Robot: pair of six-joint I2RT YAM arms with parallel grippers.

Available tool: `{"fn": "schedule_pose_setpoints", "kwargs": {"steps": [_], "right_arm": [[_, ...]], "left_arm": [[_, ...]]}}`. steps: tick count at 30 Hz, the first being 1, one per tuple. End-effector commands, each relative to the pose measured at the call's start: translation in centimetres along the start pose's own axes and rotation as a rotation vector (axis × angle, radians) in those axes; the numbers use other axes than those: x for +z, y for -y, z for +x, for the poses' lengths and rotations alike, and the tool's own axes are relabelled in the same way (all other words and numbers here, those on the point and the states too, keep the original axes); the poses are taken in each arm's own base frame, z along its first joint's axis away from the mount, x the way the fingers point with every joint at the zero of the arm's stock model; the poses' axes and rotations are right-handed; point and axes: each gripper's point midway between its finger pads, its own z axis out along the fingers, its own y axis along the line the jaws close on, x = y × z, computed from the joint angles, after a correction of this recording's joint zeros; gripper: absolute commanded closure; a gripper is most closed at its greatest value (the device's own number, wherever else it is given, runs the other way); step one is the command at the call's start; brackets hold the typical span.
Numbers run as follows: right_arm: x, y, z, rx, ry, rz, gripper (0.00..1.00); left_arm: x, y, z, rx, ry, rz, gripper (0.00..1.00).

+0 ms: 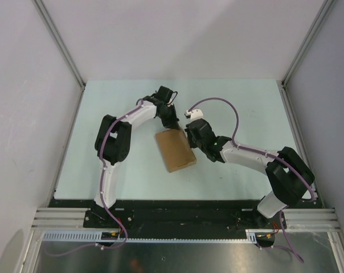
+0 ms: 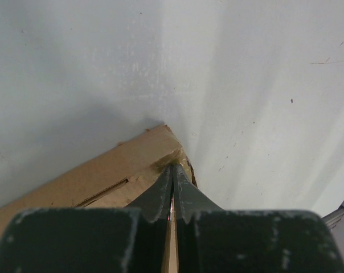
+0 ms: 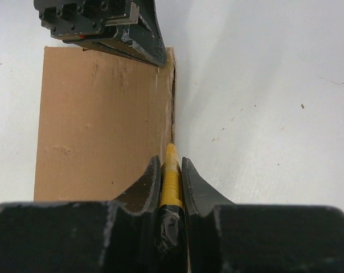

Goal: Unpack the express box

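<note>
**A:** From above, where do we find the express box?

**B:** It lies flat on the pale counter in the middle of the frame, between the two arms. We see the left claw at its upper corner and the right claw against its upper right edge. From up here we cannot tell how either claw stands.

**A:** What do we get from the left wrist view?

**B:** The box fills the lower left. The fingers are pressed together at its corner, pinching a thin sliver of cardboard.

**A:** And the right wrist view?

**B:** The box takes up the left half, lid down. The right claw pinches a yellow utility knife, whose tip touches the seam along the box's right edge. At the top of the frame, we see the left claw gripping the far right corner.
</note>
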Motion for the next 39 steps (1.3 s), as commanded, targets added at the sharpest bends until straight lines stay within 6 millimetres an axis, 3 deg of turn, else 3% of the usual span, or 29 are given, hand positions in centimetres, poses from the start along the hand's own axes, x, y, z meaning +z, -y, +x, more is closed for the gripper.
{"fn": "schedule_pose_setpoints", "kwargs": {"steps": [1,9,17,24,32,39], "right_arm": [[-0.7,0.4,3.7,-0.014,-0.116,0.021,1.00],[0.5,1.5,4.1,0.038,-0.098,0.108,1.00],[-1.1,1.6,3.5,-0.021,-0.102,0.094,1.00],[-2.5,1.3,5.0,-0.034,-0.168,0.068,1.00],[-4.3,0.9,5.4,-0.005,-0.201,0.046,1.00],[-5.7,0.6,7.3,-0.016,-0.267,0.036,1.00]], "left_arm": [[2.5,-5.1,2.1,-0.017,-0.053,-0.175,0.95],[2.5,-5.2,2.4,-0.016,-0.061,-0.173,0.95],[2.6,-5.2,2.3,-0.016,-0.061,-0.175,0.96],[2.7,-5.3,2.3,-0.016,-0.059,-0.179,0.96],[2.8,-5.4,2.3,-0.021,-0.060,-0.183,0.96],[2.8,-5.4,2.3,-0.024,-0.058,-0.185,0.96]]}}
